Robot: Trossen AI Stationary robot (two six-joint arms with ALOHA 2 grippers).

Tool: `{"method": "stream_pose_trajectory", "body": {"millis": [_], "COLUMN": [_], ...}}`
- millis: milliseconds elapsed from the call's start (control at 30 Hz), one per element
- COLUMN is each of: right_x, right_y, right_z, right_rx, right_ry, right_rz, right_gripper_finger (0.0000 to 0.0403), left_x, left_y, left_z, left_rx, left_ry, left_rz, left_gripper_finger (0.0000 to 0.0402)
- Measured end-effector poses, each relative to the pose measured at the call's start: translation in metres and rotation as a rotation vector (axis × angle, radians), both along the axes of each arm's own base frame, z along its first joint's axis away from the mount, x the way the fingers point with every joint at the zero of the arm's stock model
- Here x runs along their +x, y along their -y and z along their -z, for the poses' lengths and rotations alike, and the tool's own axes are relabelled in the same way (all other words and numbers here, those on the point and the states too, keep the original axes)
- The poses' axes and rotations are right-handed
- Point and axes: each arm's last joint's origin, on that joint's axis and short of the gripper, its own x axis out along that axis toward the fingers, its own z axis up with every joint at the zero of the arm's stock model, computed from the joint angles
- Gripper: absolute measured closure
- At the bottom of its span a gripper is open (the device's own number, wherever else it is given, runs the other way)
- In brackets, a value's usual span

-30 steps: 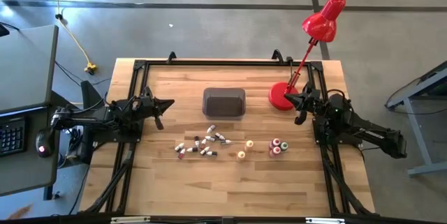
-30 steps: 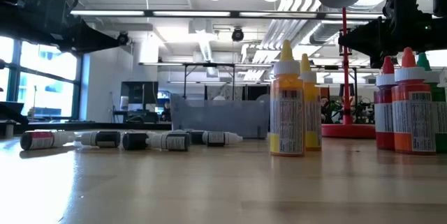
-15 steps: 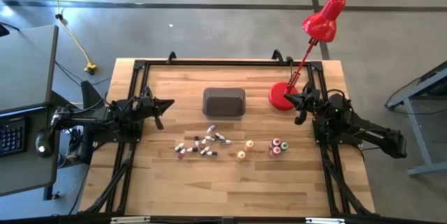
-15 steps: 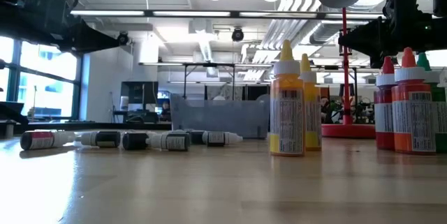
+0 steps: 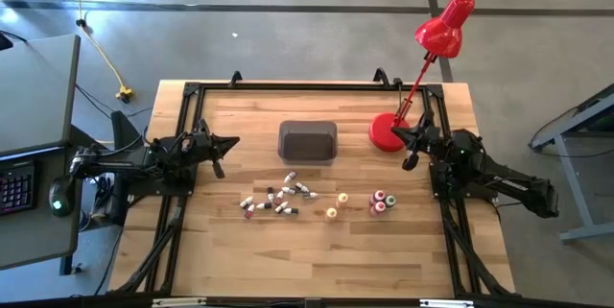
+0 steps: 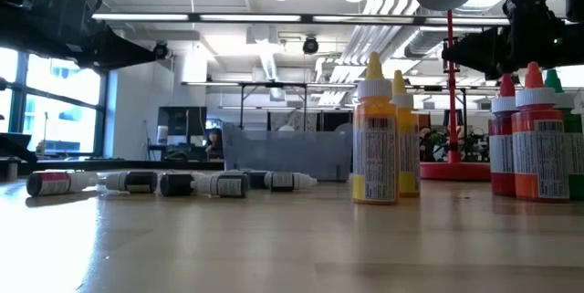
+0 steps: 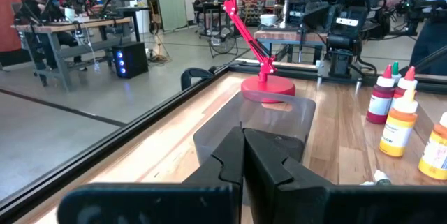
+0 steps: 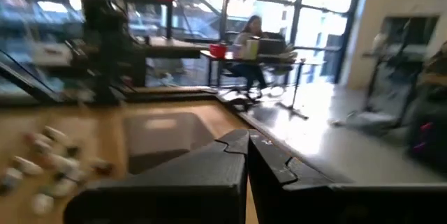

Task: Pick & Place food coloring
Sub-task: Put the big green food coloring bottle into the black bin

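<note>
The food coloring stands in the middle of the wooden table. Several slim whitish vials [image 5: 278, 198] lie on their sides [image 6: 173, 183]. Two yellow-topped bottles [image 5: 335, 206] stand upright [image 6: 376, 133], and to their right stand red- and green-topped ones [image 5: 381, 202] [image 6: 525, 142]. My left gripper [image 5: 233, 142] hangs level at the table's left side, shut [image 7: 242, 147] and holding nothing, pointing toward the bin. My right gripper [image 5: 407, 147] hangs level at the right side beside the lamp's base, shut [image 8: 247, 147] and holding nothing.
A dark grey rectangular bin [image 5: 308, 141] sits on the table behind the vials. A red desk lamp stands with its round base [image 5: 385, 133] at the far right, its head [image 5: 443, 28] past the table's far edge. Black frame rails [image 5: 182, 154] run along both sides.
My right gripper has rolled a little about the line it points along, staying where it was and staying shut. The bottles and the left arm have kept still.
</note>
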Motion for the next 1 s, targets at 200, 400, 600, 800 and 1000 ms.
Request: {"method": "stream_pose_trajectory", "body": {"millis": [200,400,600,800,1000], "right_x": [-0.0009,-0.0008,-0.0012,-0.0014,0.0011], "right_y": [0.0017,0.0015,0.0012,0.0009,-0.0019], "right_z": [0.0001,-0.0004,-0.005,-0.0077,-0.0072], "right_rx": [-0.017,0.098,0.159,0.077,0.051], "right_ry": [-0.009,0.054,0.134,0.125,0.084], "right_rz": [0.069,0.049,0.032,0.035,-0.084], "right_gripper_finger": [0.0402,0.0402,0.0402,0.0402,0.0383], "left_x": [0.0,0.0007,0.0016,0.0018,0.0016], "left_y": [0.0,0.0015,0.0043,0.0053,0.0046], "left_z": [-0.0001,-0.0003,-0.0004,-0.0004,-0.0031], "left_rx": [-0.002,-0.029,-0.073,-0.099,-0.124], "left_ry": [0.003,0.016,0.033,0.041,0.08], "left_rz": [0.0,0.056,0.158,0.192,0.17], "left_gripper_finger": [0.0401,0.0401,0.0401,0.0401,0.0389]}}
